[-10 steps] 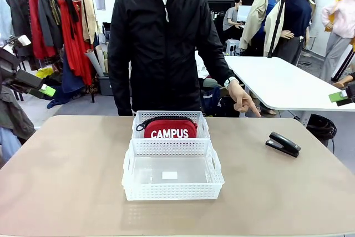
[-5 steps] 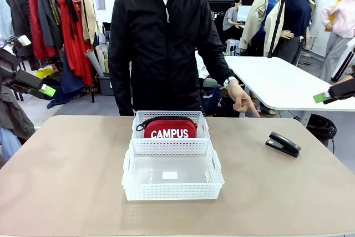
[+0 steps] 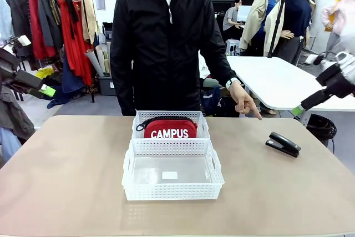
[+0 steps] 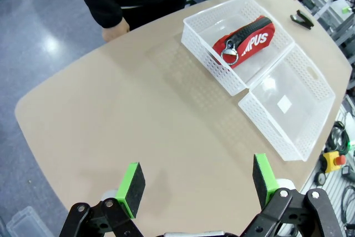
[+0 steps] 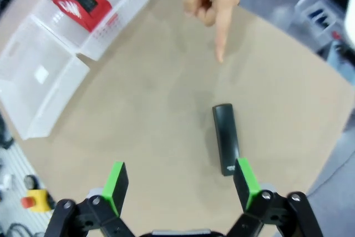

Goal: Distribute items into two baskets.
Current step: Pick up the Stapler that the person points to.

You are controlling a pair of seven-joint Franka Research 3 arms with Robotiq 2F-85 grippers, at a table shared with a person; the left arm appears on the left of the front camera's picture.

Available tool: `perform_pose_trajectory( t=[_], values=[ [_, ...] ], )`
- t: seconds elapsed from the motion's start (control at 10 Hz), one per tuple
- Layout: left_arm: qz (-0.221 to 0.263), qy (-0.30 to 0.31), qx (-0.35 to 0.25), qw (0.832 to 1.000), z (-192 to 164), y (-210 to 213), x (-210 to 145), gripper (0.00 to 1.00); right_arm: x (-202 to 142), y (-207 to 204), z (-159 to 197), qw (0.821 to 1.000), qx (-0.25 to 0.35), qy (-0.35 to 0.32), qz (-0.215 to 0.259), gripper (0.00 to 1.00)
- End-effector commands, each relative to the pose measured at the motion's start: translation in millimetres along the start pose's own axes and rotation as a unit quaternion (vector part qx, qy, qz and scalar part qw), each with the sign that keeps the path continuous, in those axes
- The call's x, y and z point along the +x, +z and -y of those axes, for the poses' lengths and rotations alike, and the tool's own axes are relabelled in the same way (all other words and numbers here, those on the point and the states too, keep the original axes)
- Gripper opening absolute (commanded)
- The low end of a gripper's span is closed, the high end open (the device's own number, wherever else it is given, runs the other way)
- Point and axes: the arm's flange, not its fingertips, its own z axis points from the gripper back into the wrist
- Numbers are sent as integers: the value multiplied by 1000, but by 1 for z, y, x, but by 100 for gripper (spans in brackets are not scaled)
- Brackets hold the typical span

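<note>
The red pouch (image 3: pixel 171 129) marked "CAMPUS" lies in the far basket (image 3: pixel 166 114). In front of it the near basket (image 3: pixel 148 174) holds nothing but its label. The black stapler (image 3: pixel 283 144) lies on the table at the right. The person's hand (image 3: pixel 244 102) points a finger down near it. My right gripper (image 3: pixel 306 105) hangs open above the table's right edge. In the right wrist view the stapler (image 5: pixel 224 139) lies just ahead of that gripper (image 5: pixel 180 186), nearer one finger. My left gripper (image 3: pixel 40 86) stays open off the left edge, and its open fingers (image 4: pixel 131 188) look down on the table.
The tan table (image 3: pixel 66 170) has free room left and right of the baskets. A white table (image 3: pixel 277 81) stands behind on the right, a clothes rack (image 3: pixel 55 26) behind on the left. The person stands at the far edge, the other hand (image 4: pixel 115 28) at the side.
My right gripper has moved in from the right edge, leftwards and lower, towards the stapler. The person's pointing hand has barely shifted. My left arm and the baskets are still.
</note>
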Motion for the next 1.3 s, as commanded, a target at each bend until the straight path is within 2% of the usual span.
perform_pose_trajectory(
  t=[0.0,0.2,0.4,0.6,1.2],
  values=[
    [3,4,0,1000,0,0,0,100,16,-16,12,998,-13,45,-38,100],
    [3,4,0,1000,0,0,0,100,25,-39,22,993,-19,91,-74,100],
    [3,4,0,1000,0,0,0,100,26,-58,30,987,-30,134,-81,100],
    [3,4,0,1000,0,0,0,100,24,-76,36,977,-46,172,-118,100],
    [3,4,0,1000,0,0,0,100,12,-113,52,966,-25,199,-162,100]
  ],
)
